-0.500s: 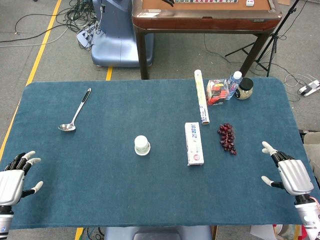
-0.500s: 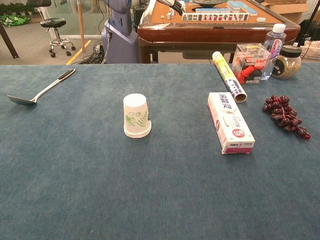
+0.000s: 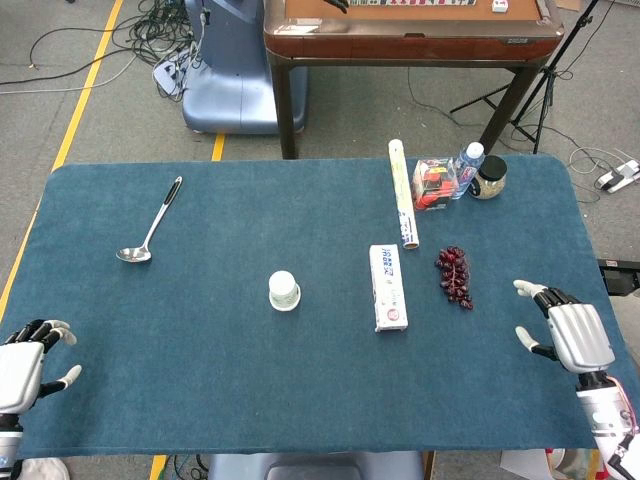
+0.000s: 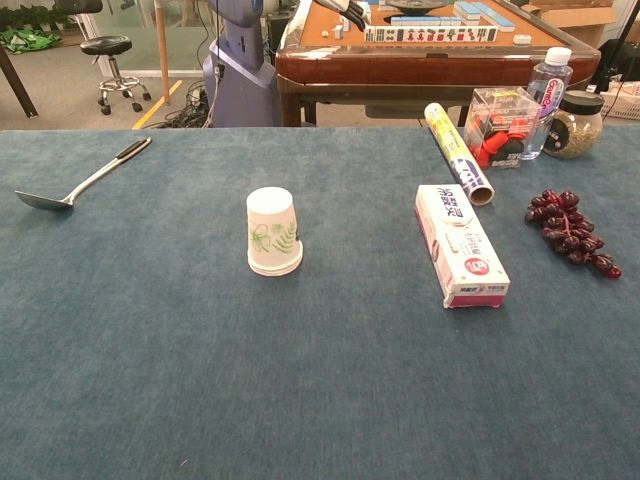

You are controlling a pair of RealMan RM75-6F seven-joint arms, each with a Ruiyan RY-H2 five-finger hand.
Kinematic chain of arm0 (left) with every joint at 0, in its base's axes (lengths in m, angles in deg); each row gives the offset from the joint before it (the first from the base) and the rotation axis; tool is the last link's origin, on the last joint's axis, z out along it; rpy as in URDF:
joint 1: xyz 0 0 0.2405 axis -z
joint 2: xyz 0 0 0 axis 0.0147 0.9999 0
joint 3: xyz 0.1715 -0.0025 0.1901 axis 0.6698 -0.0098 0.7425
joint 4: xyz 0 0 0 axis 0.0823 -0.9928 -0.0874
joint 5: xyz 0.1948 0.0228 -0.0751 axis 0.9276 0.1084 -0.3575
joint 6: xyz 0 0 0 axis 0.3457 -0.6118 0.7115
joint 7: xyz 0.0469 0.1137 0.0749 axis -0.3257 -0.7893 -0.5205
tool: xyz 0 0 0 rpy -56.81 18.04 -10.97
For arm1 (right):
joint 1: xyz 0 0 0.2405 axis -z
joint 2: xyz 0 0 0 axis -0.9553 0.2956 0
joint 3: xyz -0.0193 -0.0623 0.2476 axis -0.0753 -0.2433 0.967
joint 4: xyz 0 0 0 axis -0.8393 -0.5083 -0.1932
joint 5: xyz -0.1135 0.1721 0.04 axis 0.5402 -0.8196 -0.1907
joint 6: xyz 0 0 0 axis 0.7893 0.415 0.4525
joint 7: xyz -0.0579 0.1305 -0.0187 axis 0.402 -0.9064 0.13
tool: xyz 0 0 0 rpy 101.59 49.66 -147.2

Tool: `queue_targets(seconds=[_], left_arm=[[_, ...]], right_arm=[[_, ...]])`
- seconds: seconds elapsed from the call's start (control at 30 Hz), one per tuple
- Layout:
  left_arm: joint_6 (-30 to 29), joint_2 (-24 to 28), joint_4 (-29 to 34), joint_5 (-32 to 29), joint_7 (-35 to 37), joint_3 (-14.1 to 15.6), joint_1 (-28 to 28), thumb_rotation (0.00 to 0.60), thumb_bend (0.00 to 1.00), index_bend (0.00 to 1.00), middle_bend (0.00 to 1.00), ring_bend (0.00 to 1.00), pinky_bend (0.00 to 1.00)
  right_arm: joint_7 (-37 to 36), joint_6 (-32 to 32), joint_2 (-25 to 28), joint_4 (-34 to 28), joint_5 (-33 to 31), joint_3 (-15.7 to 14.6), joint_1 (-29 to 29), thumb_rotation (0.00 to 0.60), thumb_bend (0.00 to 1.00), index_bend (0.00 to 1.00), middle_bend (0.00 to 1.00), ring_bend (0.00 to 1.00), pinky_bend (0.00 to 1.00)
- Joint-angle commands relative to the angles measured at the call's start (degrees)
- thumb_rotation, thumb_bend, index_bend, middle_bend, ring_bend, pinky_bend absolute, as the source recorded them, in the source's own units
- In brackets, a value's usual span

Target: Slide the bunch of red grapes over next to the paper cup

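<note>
The bunch of red grapes [image 3: 454, 276] [image 4: 568, 230] lies on the blue table right of centre. An upside-down paper cup [image 3: 284, 291] [image 4: 274, 232] with a green leaf print stands near the middle. Between them lies a long white box [image 3: 388, 287] [image 4: 459, 244]. My right hand [image 3: 566, 335] hovers open at the table's right edge, apart from the grapes and a little nearer than them. Low at the left edge my left hand [image 3: 24, 365] is open, holding nothing. Neither hand shows in the chest view.
A metal ladle [image 3: 151, 226] [image 4: 80, 180] lies at the far left. At the back right are a foil roll [image 3: 402, 191] [image 4: 458, 153], a clear box of red items [image 3: 433, 183], a water bottle [image 3: 465, 168] and a jar [image 3: 490, 177]. A wooden table [image 3: 410, 35] stands beyond.
My right hand has shifted slightly left and forward, toward the grapes. My left hand has barely moved. Objects on the table have not moved.
</note>
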Motion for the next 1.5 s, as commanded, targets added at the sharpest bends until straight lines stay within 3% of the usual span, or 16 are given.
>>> queue_targets(seconds=[0.03, 0.17, 0.27, 0.5, 0.8, 1.13, 1.5], left_arm=[[-0.1, 0.62, 0.18, 0.15, 0.97, -0.08, -0.06, 0.6, 0.2, 0.47, 0.34, 0.25, 0.35], [-0.53, 1.28, 0.65, 0.22, 1.77, -0.09, -0.36, 0.6, 0.2, 0.47, 0.36, 0.26, 0.37], [-0.95, 1.52, 0.93, 0.23, 1.58, -0.12, -0.59, 0.6, 0.2, 0.48, 0.39, 0.28, 0.39], [-0.72, 1.76, 1.6, 0.2, 1.32, 0.03, -0.66, 0.6, 0.2, 0.48, 0.41, 0.29, 0.41], [-0.12, 2.05, 2.04, 0.05, 1.62, 0.01, -0.46, 0.6, 0.2, 0.48, 0.42, 0.31, 0.43], [0.21, 2.56, 2.27, -0.32, 2.17, 0.05, -0.54, 0.6, 0.2, 0.48, 0.42, 0.31, 0.43], [0.53, 3.1, 2.69, -0.68, 2.66, 0.14, -0.67, 0.6, 0.2, 0.48, 0.42, 0.31, 0.44]], right_arm=[[3.11, 4.45, -0.03, -0.52, -3.42, 2.7, -3.35, 0.6, 0.63, 0.26, 0.35, 0.3, 0.49], [5.24, 10.24, 0.1, -0.63, -7.44, 5.33, -7.39, 0.6, 0.89, 0.26, 0.35, 0.31, 0.49], [5.86, 14.27, -1.06, 1.21, -10.03, 6.86, -10.3, 0.6, 1.0, 0.28, 0.39, 0.34, 0.5], [7.49, 23.34, -5.06, 7.67, -16.52, 9.2, -16.57, 0.6, 1.0, 0.34, 0.42, 0.36, 0.5], [12.07, 32.34, -9.64, 15.55, -22.99, 9.15, -22.61, 0.6, 1.0, 0.38, 0.43, 0.38, 0.5], [16.41, 36.49, -13.52, 21.09, -26.38, 8.35, -26.67, 0.6, 1.0, 0.38, 0.34, 0.31, 0.48], [17.37, 38.92, -16.29, 24.79, -29.34, 7.94, -28.89, 0.6, 1.0, 0.38, 0.32, 0.29, 0.45]])
